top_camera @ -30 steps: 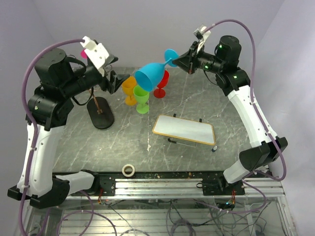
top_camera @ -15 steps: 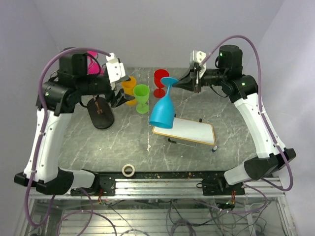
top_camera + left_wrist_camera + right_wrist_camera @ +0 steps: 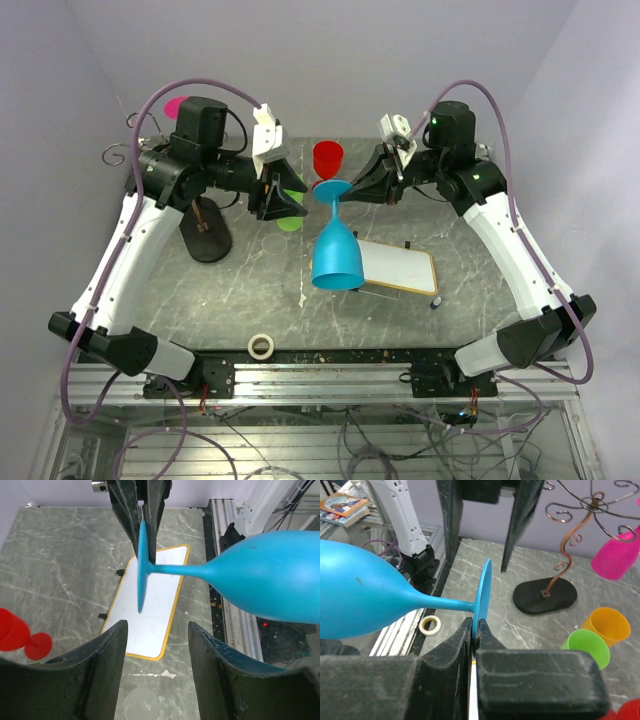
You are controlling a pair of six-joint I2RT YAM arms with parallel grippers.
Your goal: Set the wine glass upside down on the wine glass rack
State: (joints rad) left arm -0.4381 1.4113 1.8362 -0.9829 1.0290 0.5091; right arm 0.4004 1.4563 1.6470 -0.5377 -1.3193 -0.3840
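The blue wine glass [image 3: 335, 258] hangs bowl down over the table's middle. My right gripper [image 3: 350, 188] is shut on the rim of its round foot [image 3: 484, 592]; the right wrist view shows the thin disc pinched edge-on between the jaws [image 3: 479, 625]. My left gripper [image 3: 288, 200] is open and faces that foot from the left, not touching it. In the left wrist view the foot [image 3: 142, 565] lies beyond the open gripper [image 3: 157, 630]. The wine glass rack [image 3: 208, 240], a dark wire stand with scroll arms [image 3: 580, 510], stands far left behind the left arm.
A pink glass [image 3: 617, 557] hangs upside down on the rack. Red [image 3: 328, 158], green [image 3: 587, 647] and orange [image 3: 607, 625] glasses stand upright at the back. A yellow-framed whiteboard [image 3: 390, 265] lies under the blue glass. A tape roll [image 3: 262, 346] sits near the front edge.
My right gripper swung the blue glass from tilted and pointing left to hanging bowl down. The left arm moved right, up to the glass's foot, and its jaws narrowed a little.
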